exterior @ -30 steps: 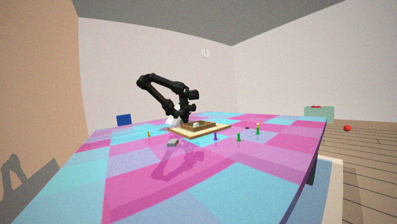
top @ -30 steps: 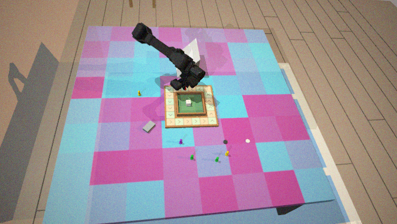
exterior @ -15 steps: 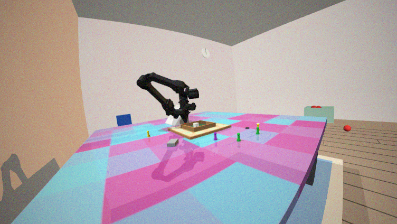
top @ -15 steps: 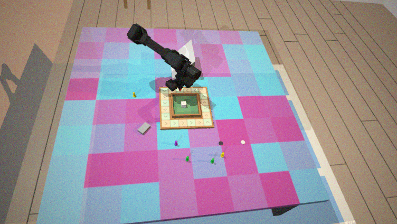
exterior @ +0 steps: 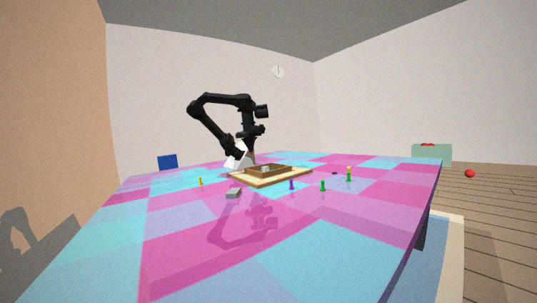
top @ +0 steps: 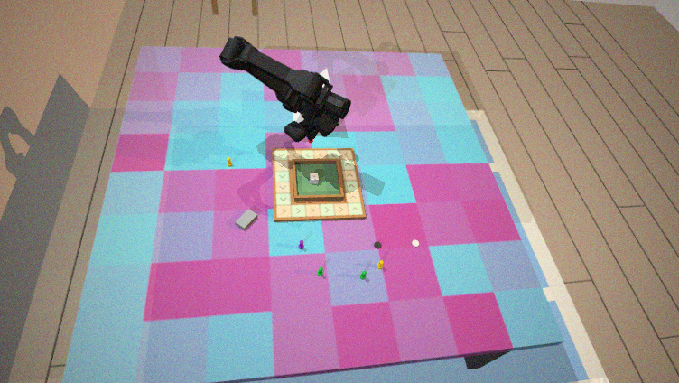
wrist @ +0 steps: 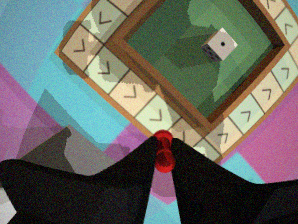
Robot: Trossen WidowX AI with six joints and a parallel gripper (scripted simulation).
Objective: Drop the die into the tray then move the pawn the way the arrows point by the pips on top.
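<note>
Pincer (top: 310, 138) (exterior: 251, 150) (wrist: 162, 143) was clamped on red pawn (top: 310, 140) (exterior: 251, 153) (wrist: 164, 151), raised above the board (top: 319, 219) (exterior: 258, 185) (wrist: 95, 82) near its arm-side edge, presumably for carrying. Die (top: 313, 179) (exterior: 265, 169) (wrist: 220, 45) lay in tray (top: 317, 199) (exterior: 267, 174) (wrist: 165, 92), one pip up, fixing the move at one square.

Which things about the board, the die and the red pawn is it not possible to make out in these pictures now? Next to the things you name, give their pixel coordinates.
- Underside of the die (top: 314, 179) (exterior: 265, 169) (wrist: 220, 44): hidden in every view, since it lies on the tray floor.
- Pips on the die, exterior view: too small and grainy.
- Arrow squares of the board (top: 283, 210) (exterior: 259, 184) (wrist: 131, 92), wrist view: some cut off by the picture's edges.
- Red pawn's (exterior: 251, 153) (wrist: 164, 152) shape, top view: mostly covered by the arm.
</note>
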